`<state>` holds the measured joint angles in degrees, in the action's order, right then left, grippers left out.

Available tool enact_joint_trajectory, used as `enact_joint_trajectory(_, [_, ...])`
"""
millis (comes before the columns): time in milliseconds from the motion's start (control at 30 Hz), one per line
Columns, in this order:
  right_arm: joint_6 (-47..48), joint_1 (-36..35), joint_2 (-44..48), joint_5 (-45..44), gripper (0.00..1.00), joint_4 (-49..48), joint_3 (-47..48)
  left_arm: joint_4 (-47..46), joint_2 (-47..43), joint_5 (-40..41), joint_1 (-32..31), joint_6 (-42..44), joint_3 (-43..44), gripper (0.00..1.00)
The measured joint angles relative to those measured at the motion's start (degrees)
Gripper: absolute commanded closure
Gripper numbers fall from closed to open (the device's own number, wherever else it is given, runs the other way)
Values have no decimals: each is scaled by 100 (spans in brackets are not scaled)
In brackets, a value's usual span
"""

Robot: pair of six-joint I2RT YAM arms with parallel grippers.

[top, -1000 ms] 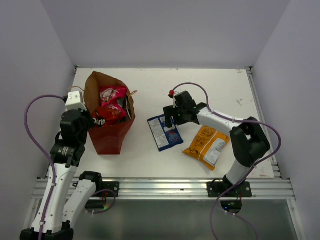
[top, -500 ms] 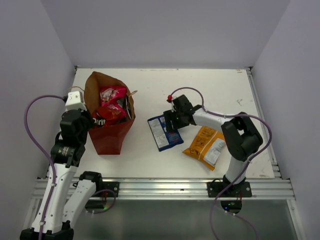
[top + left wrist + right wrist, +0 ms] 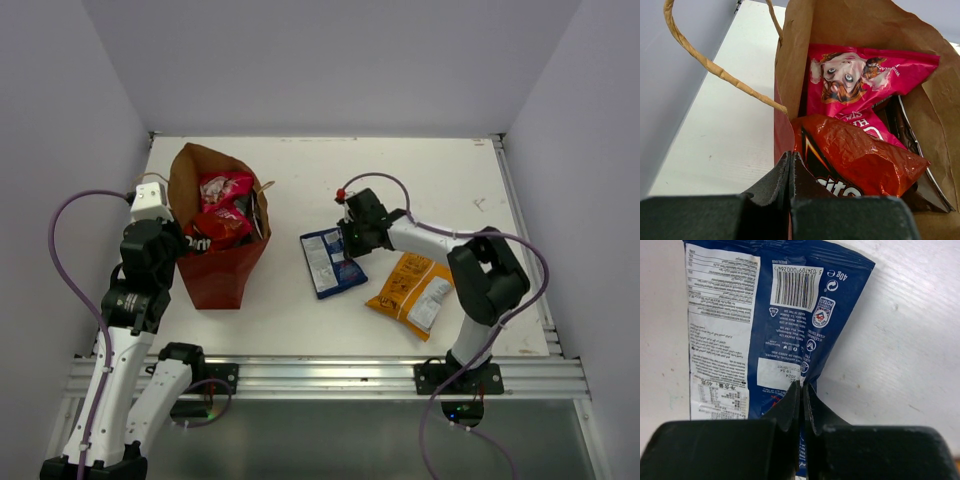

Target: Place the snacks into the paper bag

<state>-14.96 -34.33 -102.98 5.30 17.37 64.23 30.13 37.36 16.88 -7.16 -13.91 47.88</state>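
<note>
The reddish-brown paper bag [image 3: 215, 278] stands open at the left. Inside it lie a pink packet [image 3: 860, 75], a red-orange Doritos packet [image 3: 855, 155] and a dark brown packet [image 3: 902, 127] at the bag's right wall. My left gripper [image 3: 790, 156] is shut on the bag's near left rim [image 3: 783, 135]. On the table's middle lies the blue-and-white packet [image 3: 325, 262], back side up. My right gripper [image 3: 802, 385] is shut on its right edge [image 3: 810, 365]. The orange-yellow packet [image 3: 412, 292] lies flat to the right of it, under my right arm.
A twisted paper handle [image 3: 715, 67] loops out from the bag's left rim. The white table [image 3: 420, 170] ends at a metal rail [image 3: 525, 240] on the right, and walls close in on three sides.
My right gripper has come down and shut on the blue-and-white packet's edge, and the packet has shifted slightly right. The left arm and the bag have not moved.
</note>
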Motion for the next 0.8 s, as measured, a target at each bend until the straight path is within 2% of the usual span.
enact_joint_trajectory(133, [2,-4,507,-433,100,562,101,0,0,0,0,0,0,100])
enact_joint_trajectory(233, [20,-2,1082,-802,100,1073,610,0,0,-2,0,0,0,100])
enact_joint_trajectory(467, [57,11,1864,-1095,100,1434,3239,0,0,-4,0,0,0,100])
enact_joint_trajectory(633, [-90,-9,1582,-645,100,1390,4690,0,4,-15,0,0,0,100])
enact_joint_trajectory(800, [-225,-374,492,-264,100,1436,6144,0,17,-17,0,2,0,100])
